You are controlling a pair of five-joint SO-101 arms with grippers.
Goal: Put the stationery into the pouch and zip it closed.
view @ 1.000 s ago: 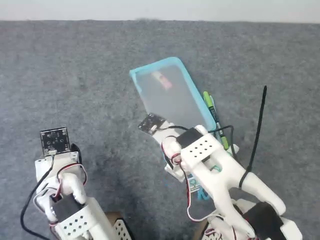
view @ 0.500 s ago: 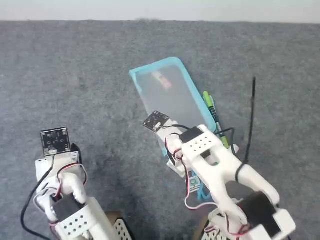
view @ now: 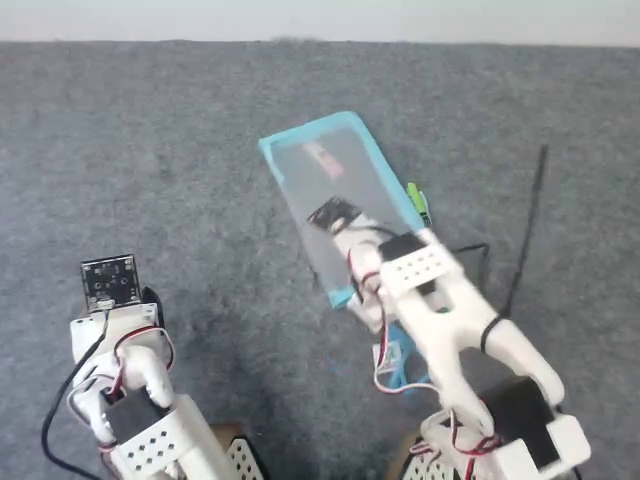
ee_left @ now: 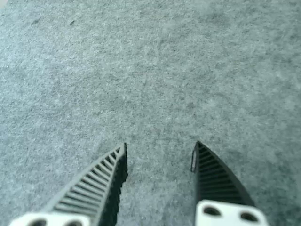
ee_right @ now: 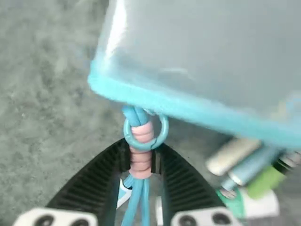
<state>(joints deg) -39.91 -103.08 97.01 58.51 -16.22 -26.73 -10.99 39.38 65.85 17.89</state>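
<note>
1. High view: see-through pouch w/ teal edging lies flat at a slant on the grey carpet. A small pink-red item sits inside near its far end; any print on it is too small to read
2. Same view: green pen lies just beside the pouch's edge. Right arm hangs over the pouch's near end & covers it. Left arm is well apart, at the near corner. Pale wall strip runs along the back
3. Left wrist view: left gripper is over the carpet, fingers part open, carpet showing btwn them
4. Right wrist view: right gripper has its fingers pinched on the zip pull, a pink beaded piece on teal cord. A teal ring hooks it to the pouch's teal edge. Pen ends (cream, blue, green) bunch just beside that edge; can't tell if they're in or out of the pouch
</note>
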